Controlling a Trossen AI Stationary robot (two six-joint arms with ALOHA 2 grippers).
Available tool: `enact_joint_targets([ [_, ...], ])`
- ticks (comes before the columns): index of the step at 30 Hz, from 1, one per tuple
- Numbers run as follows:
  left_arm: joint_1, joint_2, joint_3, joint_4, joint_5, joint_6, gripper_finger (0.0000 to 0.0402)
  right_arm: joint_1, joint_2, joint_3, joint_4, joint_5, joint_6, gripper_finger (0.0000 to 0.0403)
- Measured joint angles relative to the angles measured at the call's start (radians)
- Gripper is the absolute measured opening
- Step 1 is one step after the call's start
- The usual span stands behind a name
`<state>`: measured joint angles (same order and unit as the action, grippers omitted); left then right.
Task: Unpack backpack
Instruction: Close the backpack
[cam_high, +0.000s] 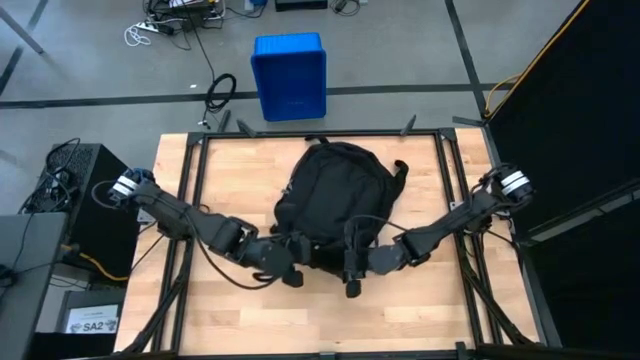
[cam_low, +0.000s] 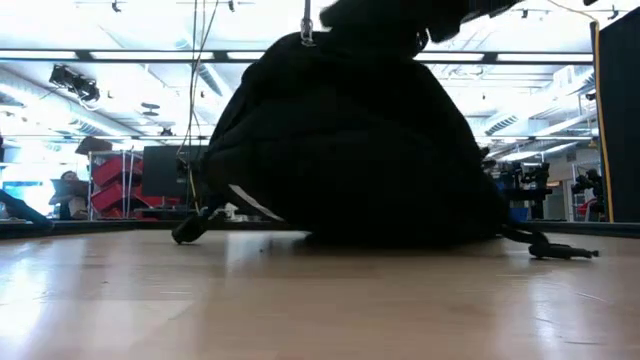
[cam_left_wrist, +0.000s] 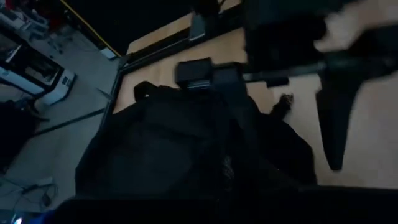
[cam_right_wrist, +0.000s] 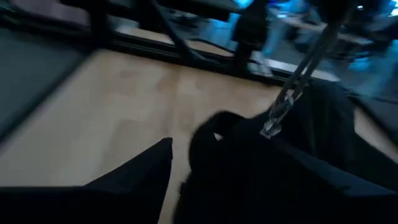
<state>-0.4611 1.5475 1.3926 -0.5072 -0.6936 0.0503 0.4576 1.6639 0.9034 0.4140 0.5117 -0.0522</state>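
Observation:
The black backpack (cam_high: 330, 190) lies in the middle of the wooden table, its near end between my two grippers. It fills the low view as a dark mound (cam_low: 350, 150). My left gripper (cam_high: 290, 272) is shut at the backpack's near left end. A metal zipper pull (cam_right_wrist: 277, 118) rises taut from the fabric and shows at the mound's peak (cam_low: 305, 35). My right gripper (cam_high: 351, 280) stands open at the near right end, one finger (cam_right_wrist: 143, 168) beside the fabric and touching nothing that I can see. My left gripper is shut on the backpack's zipper pull (cam_right_wrist: 292, 81), which runs up from the fabric as a taut line. The fingers themselves are dark and hidden, so the kind of hold does not show. The backpack's top is drawn up into a peak (cam_low: 305, 45), and its bottom rests on the table.
A blue crate (cam_high: 289, 75) stands on the floor beyond the table's far edge. Black frame rails (cam_high: 195, 200) run along the table's sides. Strap ends with buckles (cam_low: 560, 250) lie on the wood beside the backpack. Bare wood (cam_high: 330, 325) lies along the near edge.

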Motion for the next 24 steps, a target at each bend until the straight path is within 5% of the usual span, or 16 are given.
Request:
enact_joint_targets([
  [13,0.048,0.005,0.003,0.136,0.088,0.08,0.0,-0.016,0.035,0.0,-0.047,0.518,-0.19,0.0236],
  [17,0.047,0.005,0.003,0.143,0.112,0.081,0.0,-0.04,0.035,0.0,-0.05,0.532,-0.211,0.0179],
  [22,0.043,0.005,0.008,0.092,0.119,0.074,0.0,-0.024,0.028,-0.003,-0.057,0.54,-0.262,0.003],
  [24,0.041,0.003,0.01,0.042,0.119,0.043,0.0,-0.005,0.015,-0.005,-0.067,0.541,-0.266,0.0015],
])
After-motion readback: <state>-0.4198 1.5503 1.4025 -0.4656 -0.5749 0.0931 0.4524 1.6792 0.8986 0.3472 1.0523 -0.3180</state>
